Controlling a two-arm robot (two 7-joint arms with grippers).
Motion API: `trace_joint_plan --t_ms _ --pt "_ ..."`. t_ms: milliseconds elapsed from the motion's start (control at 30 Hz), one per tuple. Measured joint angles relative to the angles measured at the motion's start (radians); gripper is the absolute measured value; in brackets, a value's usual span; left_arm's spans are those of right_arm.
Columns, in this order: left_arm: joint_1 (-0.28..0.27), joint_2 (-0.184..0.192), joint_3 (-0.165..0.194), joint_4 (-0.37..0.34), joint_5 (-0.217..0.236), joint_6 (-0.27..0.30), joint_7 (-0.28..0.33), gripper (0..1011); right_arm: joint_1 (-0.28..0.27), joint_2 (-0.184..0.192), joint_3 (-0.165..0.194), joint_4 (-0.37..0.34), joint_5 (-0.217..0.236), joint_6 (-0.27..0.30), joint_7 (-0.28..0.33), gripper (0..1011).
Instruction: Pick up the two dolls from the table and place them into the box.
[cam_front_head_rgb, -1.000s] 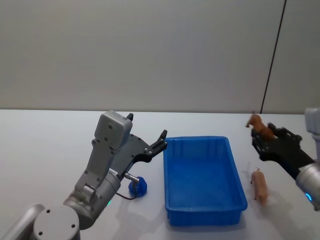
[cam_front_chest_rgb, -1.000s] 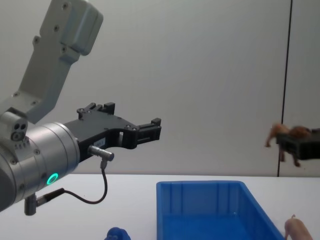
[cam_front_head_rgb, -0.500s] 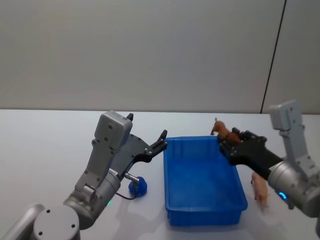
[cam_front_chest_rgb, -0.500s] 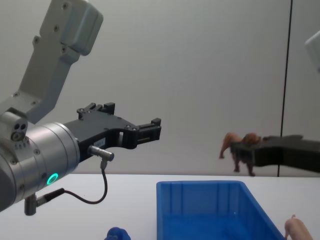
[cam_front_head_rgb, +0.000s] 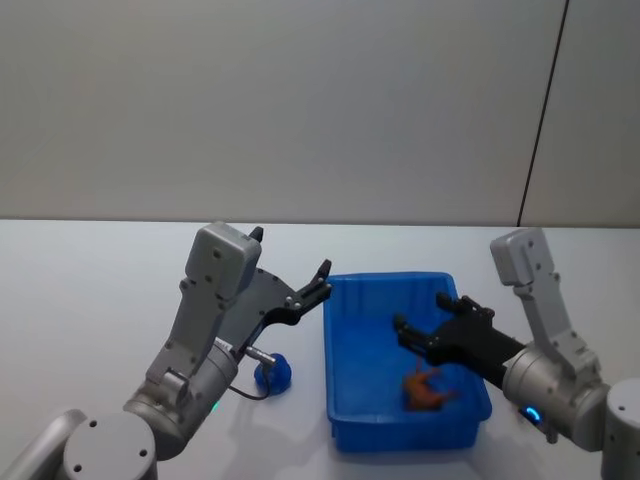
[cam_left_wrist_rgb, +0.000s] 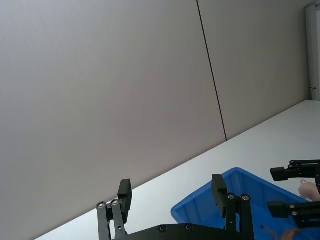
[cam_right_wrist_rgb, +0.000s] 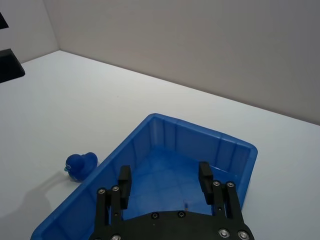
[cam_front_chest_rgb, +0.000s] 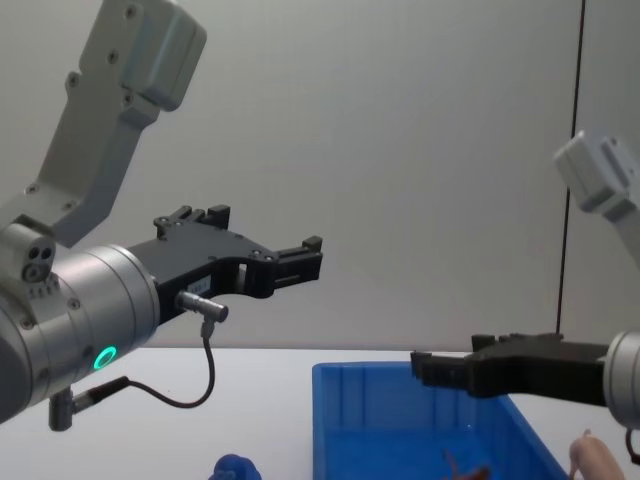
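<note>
White tabletop (cam_front_head_rgb: 90, 330) spreads before us. We give places as on a dial laid flat on it, centred on the blue box (cam_front_head_rgb: 410, 437), with 12 o'clock pointing away from our body.

Nearest to us, at 9 o'clock of the box, the small dark-blue rounded figure (cam_front_head_rgb: 273, 372) sits on the tabletop, just beside the left wall and not touching it. Inside the box, in the 5 o'clock part of its floor, is a brown animal figurine (cam_front_head_rgb: 425, 390). As far as we can tell, it lies rather than stands.

At 3 o'clock, outside the right wall, is the pale-pink pig (cam_front_chest_rgb: 597, 466). We see only its top at the lower edge of the chest view, so we cannot tell how it stands.

Our right gripper (cam_front_head_rgb: 424, 318) comes in from 4 o'clock and hangs over the middle of the box, above the brown figurine and apart from it. Its two black fingers are spread wide and nothing is between them.

Farther off, at about 10 o'clock, our left gripper (cam_front_head_rgb: 292, 252) is held high above the tabletop and points towards the far left corner of the box. Its fingers are also spread, with nothing in them.

Behind everything stands a plain grey wall (cam_front_head_rgb: 300, 110) with one thin dark vertical line (cam_front_head_rgb: 540, 110) at 1 o'clock.
</note>
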Motion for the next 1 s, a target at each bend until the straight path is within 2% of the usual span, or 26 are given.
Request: trace_joint_plan --t_ms 33,100,133,167,267,1000 --pt "0.0 0.0 0.0 0.0 0.0 0.0 0.0 1002 0.0 0.0 0.0 0.0 0.0 0.0 0.0 811" --pt "0.0 0.0 0.0 0.0 0.0 0.0 0.0 1001 0.0 0.0 0.0 0.004 0.002 0.0 0.0 844" --pt "0.0 0.0 0.0 0.0 0.0 0.0 0.0 1002 0.0 0.0 0.0 0.005 0.004 0.0 -0.001 894" --pt "0.0 0.0 0.0 0.0 0.0 0.0 0.0 1002 0.0 0.0 0.0 0.005 0.004 0.0 -0.001 894" --pt "0.0 0.0 0.0 0.0 0.0 0.0 0.0 1002 -0.007 0.006 0.005 0.004 0.014 -0.004 -0.01 995" --pt "0.0 0.0 0.0 0.0 0.0 0.0 0.0 1001 -0.123 0.111 0.078 -0.089 0.09 -0.024 -0.088 1001"
